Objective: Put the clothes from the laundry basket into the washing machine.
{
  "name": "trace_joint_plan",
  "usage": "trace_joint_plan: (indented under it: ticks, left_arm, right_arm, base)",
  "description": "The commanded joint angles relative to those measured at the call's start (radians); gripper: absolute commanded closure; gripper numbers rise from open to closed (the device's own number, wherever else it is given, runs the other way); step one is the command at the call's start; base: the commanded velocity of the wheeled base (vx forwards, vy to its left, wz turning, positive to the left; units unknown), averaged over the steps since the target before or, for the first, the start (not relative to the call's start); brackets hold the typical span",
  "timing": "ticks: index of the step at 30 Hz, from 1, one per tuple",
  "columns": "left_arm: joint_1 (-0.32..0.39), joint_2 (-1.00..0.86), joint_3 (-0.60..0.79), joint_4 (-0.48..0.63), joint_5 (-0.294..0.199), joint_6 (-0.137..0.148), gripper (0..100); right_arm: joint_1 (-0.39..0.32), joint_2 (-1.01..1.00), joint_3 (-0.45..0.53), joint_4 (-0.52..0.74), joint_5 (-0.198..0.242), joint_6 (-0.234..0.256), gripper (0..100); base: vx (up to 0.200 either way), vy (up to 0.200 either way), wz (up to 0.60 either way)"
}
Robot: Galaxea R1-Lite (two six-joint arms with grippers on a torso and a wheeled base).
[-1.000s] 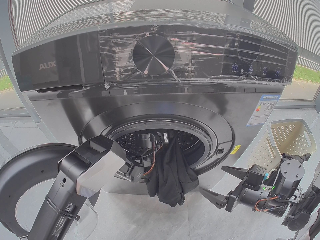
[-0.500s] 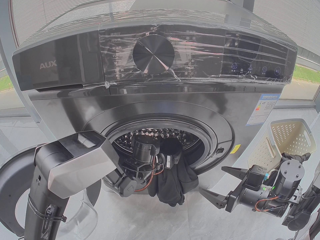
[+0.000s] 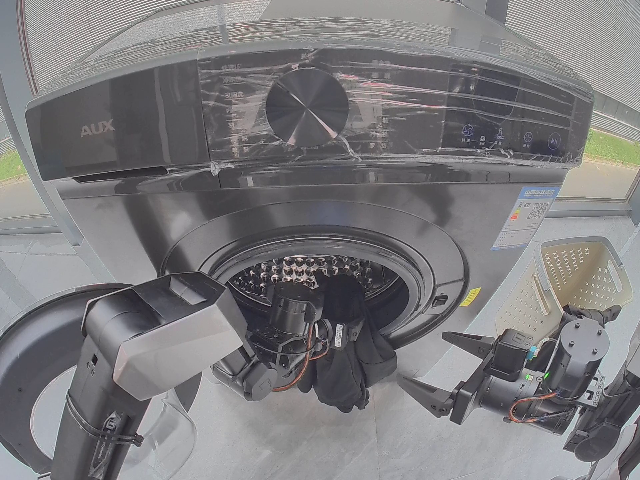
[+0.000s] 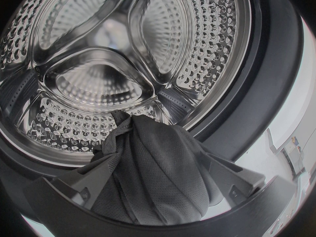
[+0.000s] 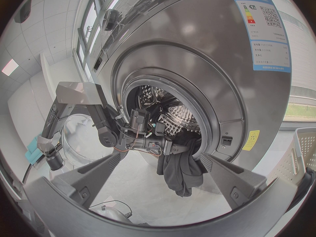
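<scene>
**At the drum [image 4: 98,83] mouth, a dark garment [image 3: 347,375] lies half in, half out**

On the far left, the round door [image 3: 27,355] of the washing machine [image 3: 320,188] stands swung wide open, its glass bowl bulging out over the pale tiled floor [image 3: 280,441]. Just beside it, the left arm reaches across to the lower edge of the opening. The left gripper [image 4: 158,155] sits right at the rim, pointing into the drum. Its fingers [image 4: 95,178] are spread wide, released rather than clamped, and the cloth is bunched up in the gap between them, lying against both.

The dark garment is draped over the bottom lip of the opening. One peak of it stands up just inside the perforated steel drum, against the back wall's lower ribs. The bulk of it hangs down the front of the machine toward the floor. Whether its lowest fold touches the tiles cannot be told.

Farther right, apart from the garment, the right gripper [image 3: 421,357] hangs low before the machine's lower right corner. Its two fingers are parted wide, grasping nothing, and it is aimed toward the opening.

At the far right, the cream, perforated laundry basket [image 3: 587,275] stands tilted up beside the machine's flank, just behind the right arm. That arm hides the basket's lower part, so what it holds cannot be made out.
</scene>
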Motion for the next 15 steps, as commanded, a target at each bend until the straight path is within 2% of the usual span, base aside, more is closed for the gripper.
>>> trace_joint_plan:
  ticks: [1, 10, 15]
  left_arm:
    - [-0.003, 0.052, -0.024, -0.001, 0.001, 0.001, 100]
    - [0.014, 0.077, -0.091, -0.058, 0.020, -0.001, 100]
    - [0.072, 0.091, -0.260, -0.097, 0.112, -0.002, 100]
  right_arm:
    - [0.001, -0.002, -0.001, -0.006, 0.001, 0.001, 0]
    - [0.001, -0.004, -0.005, -0.006, 0.001, 0.001, 0]
    - [0.001, -0.005, -0.005, -0.006, 0.001, 0.001, 0]
  base:
    - [0.000, 0.000, 0.00]
    - [0.000, 0.000, 0.00]
    - [0.000, 0.000, 0.00]
